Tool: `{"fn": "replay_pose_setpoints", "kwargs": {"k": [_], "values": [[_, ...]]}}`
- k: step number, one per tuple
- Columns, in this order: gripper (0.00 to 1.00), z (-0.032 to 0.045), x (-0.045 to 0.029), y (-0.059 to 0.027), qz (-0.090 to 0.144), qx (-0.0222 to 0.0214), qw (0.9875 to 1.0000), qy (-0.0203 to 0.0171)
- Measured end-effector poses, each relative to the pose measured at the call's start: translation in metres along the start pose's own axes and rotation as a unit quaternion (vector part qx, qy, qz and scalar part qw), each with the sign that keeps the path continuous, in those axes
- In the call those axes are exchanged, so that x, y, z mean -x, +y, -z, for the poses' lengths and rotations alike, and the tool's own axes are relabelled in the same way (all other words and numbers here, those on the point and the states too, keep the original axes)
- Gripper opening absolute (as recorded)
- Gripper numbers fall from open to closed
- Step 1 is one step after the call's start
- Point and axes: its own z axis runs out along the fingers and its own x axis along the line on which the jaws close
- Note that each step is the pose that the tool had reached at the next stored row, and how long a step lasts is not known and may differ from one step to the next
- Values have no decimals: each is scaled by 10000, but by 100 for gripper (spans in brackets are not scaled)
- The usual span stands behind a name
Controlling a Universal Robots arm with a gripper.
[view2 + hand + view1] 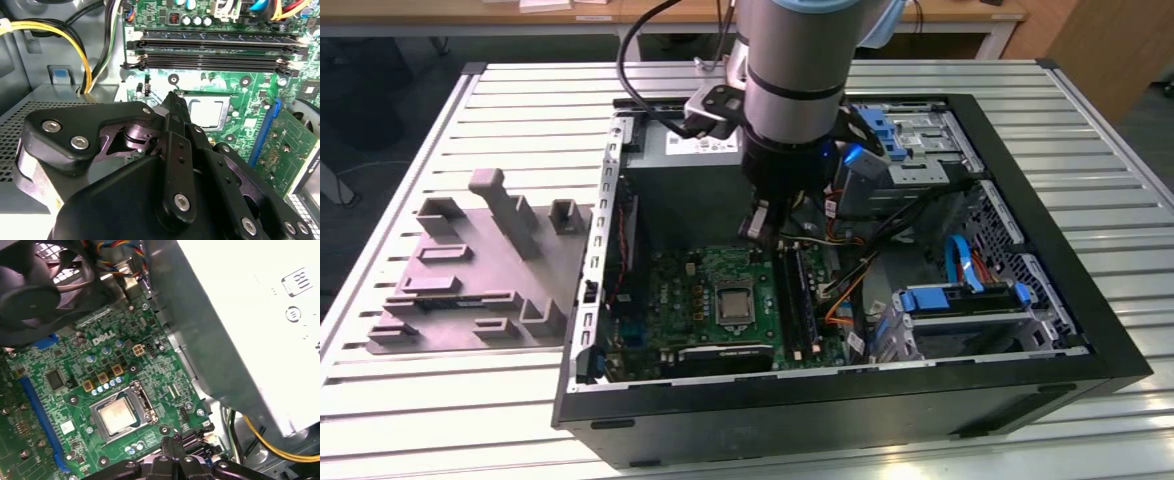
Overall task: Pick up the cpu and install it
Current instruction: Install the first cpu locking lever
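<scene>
**Chip seated in its socket, gripper above the board**

Exterior view: the arm's gripper [763, 226] hung at 1 o'clock of the cpu [732, 303]. Second wrist view: its fingers [176, 107] were pressed together, holding nothing. First wrist view: the chip lay in the green board [75, 360].

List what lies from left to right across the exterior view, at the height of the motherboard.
Grey plastic block with upright posts → green motherboard → cpu seated in its socket → memory slots → blue drive bay → black case wall.
</scene>
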Motion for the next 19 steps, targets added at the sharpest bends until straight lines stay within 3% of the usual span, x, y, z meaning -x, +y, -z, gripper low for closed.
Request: {"fn": "replay_pose_setpoints", "kwargs": {"k": [15,19], "values": [[11,-6,14,-1,0,-1,10000,0],[11,-12,14,-2,103,-37,9999,-15]]}}
